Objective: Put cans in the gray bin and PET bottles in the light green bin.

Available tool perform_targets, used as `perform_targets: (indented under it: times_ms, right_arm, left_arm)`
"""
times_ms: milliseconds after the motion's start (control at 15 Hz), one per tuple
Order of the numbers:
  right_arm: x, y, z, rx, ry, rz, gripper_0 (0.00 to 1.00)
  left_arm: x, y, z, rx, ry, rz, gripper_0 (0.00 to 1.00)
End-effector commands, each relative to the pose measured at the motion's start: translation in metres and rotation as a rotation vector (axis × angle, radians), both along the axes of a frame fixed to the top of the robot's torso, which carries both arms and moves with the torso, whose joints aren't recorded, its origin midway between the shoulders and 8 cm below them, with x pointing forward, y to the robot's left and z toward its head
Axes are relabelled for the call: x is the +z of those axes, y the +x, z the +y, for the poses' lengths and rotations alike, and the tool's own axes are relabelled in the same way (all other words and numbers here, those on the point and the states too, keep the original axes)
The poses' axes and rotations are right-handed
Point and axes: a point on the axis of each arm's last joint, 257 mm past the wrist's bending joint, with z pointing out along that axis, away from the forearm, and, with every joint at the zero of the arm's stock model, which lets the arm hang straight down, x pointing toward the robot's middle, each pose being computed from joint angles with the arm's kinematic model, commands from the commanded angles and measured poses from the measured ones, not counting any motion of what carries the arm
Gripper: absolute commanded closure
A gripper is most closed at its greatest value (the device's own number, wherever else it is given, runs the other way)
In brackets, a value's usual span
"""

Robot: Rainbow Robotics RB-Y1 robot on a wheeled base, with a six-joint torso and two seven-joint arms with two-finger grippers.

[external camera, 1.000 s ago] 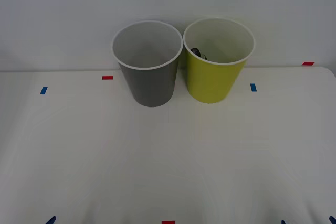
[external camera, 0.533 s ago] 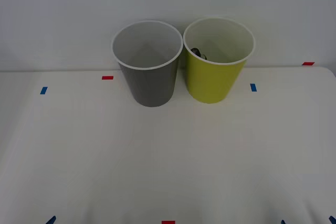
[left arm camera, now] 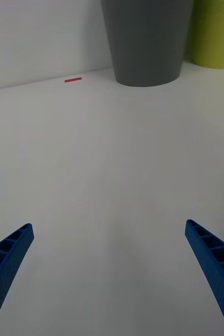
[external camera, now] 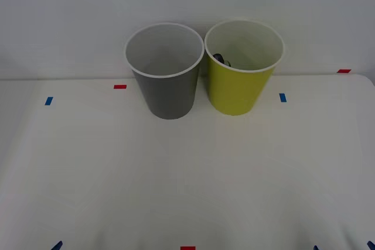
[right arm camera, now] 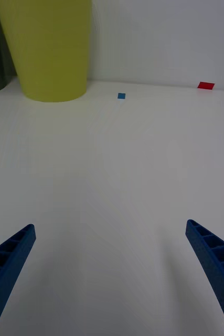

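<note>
Nearest, the left claw point(left arm camera: 109, 278) and the right claw point(right arm camera: 109, 278) are both hanging released over the bare near stretch of the counter point(external camera: 187, 180), fingers spread wide and gripping nothing; this reads as a parked pose, pulled back so the bins stay unobstructed. Farther off, toward the counter's far edge, the gray bin point(external camera: 169, 93) and the light green bin point(external camera: 239, 86) are standing upright, rims nearly touching, mouths open for dropping. The front view is looking down into them: a dark cap-like shape, probably the PET bottle point(external camera: 221, 60), is lying inside the light green bin, so sorting seems done. The wrist views are showing only the bins' outer walls, not their contents.
</note>
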Motion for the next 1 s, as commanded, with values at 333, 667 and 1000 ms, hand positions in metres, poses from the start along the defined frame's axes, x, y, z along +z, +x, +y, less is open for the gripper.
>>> perform_targets:
  times_ms: [333,667,1000]
  right_arm:
    - [0.0000,0.0000,0.0000,0.000,0.000,0.000,0.00]
    - [0.0000,0.0000,0.0000,0.000,0.000,0.000,0.00]
    - [0.0000,0.0000,0.0000,0.000,0.000,0.000,0.00]
  left_arm:
    - [0.0000,0.0000,0.0000,0.000,0.000,0.000,0.00]
    - [0.0000,0.0000,0.0000,0.000,0.000,0.000,0.00]
    - [0.0000,0.0000,0.0000,0.000,0.000,0.000,0.00]
